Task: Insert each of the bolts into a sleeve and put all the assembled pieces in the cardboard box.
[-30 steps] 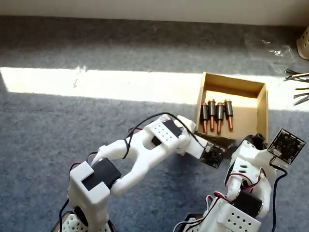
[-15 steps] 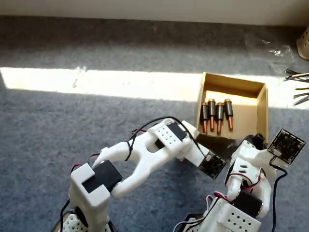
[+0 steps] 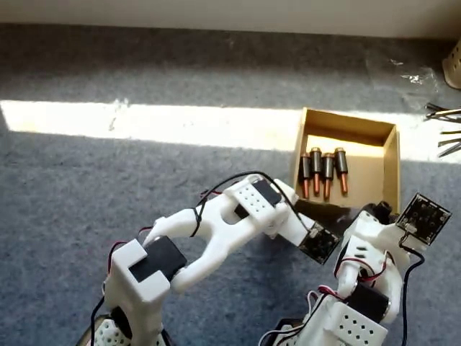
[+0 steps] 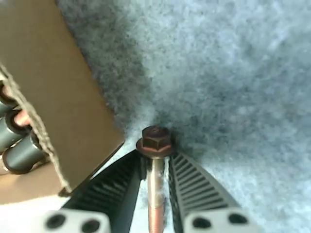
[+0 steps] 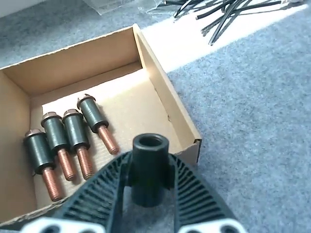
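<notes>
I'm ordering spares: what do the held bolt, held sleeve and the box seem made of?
Bolt: probably copper-plated steel, shiny reddish-brown shank and hex head. Sleeve: matte black, rubber or coated metal, can't tell. Cardboard box: plain brown cardboard, rough fibrous cut edge.

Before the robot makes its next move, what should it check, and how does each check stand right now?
1. Bolt held by the left gripper: ok, shut on the shank, with the head past the tips.
2. Sleeve held by the right gripper: ok, clamped on its sides, open end showing.
3. Sleeve's hole free: ok at the mouth; cannot tell deeper in.
4. Bolt lined up with that hole: cannot tell from these views.
5. Room in the box: ok, the four finished pieces lie to one side, with bare floor beside them.
</notes>
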You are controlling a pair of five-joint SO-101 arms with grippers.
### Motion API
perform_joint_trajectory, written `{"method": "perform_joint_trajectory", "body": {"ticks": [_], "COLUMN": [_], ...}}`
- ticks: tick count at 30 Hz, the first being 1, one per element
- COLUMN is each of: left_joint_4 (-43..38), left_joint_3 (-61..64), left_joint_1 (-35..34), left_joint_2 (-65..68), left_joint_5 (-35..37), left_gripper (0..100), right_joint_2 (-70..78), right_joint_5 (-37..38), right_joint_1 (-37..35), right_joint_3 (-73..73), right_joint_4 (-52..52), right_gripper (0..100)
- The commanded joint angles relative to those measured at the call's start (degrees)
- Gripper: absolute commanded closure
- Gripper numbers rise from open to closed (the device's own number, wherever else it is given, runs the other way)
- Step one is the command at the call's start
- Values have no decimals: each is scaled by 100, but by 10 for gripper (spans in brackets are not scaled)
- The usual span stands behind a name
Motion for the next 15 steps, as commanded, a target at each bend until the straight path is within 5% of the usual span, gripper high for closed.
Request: {"method": "perform_joint_trajectory", "body": {"ticks": [1,9,15], "left_joint_4": [536,3191,4018], "left_joint_3": [-822,-3108,-4426], "left_joint_1": [-312,-1218,-2000], "left_joint_2": [22,22,22], "left_joint_5": [686,1160,1371], "left_gripper": [958,960,961], "right_joint_2": [-66,-66,-66], "right_joint_5": [-35,-18,-18], "right_joint_1": [13,-127,-154], "right_joint_3": [-31,-31,-22], "right_joint_4": [-171,-171,-171], "right_gripper": [994,994,994]}}
